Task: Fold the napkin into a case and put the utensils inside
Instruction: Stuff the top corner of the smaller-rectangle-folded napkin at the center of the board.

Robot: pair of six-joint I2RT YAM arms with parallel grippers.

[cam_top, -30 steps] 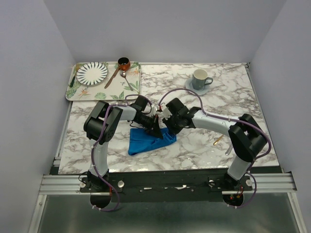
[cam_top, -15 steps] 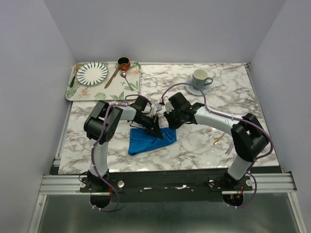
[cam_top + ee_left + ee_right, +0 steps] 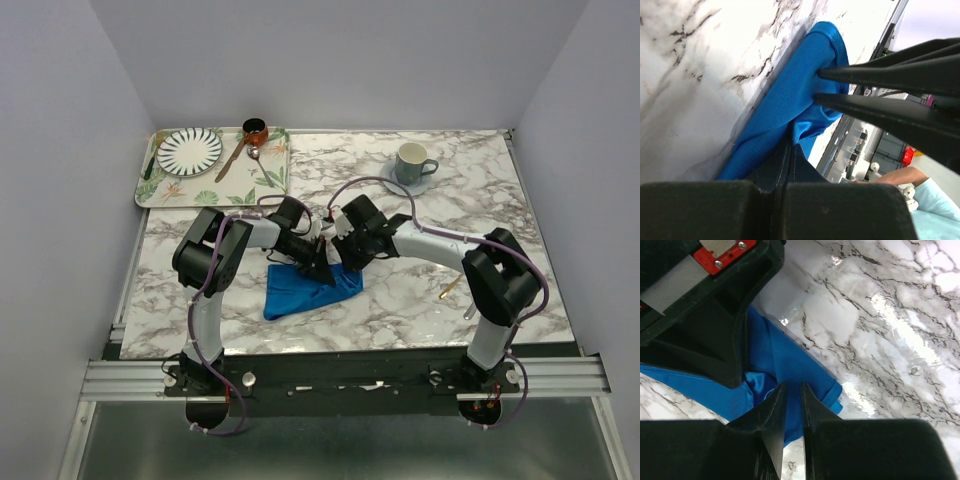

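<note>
Top external: elbows bent, left tool (image 3: 318, 264) pinches napkin, right tool (image 3: 339, 262) slightly open over it.

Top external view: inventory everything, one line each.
napkin: 1, royal blue, bunched mid-table
gold utensil: 1, gold, table's right
silver utensil: 1, silver, beside gold one
tray: 1, floral, far left
plate: 1, striped, on tray
spoon: 1, brown-handled, on tray
pot: 1, brown, tray's far edge
mug: 1, grey-green, on saucer
saucer: 1, grey, far right
table: 1, white marble
left gripper: 1, black, shut on napkin
right gripper: 1, black, slightly open over napkin
</note>
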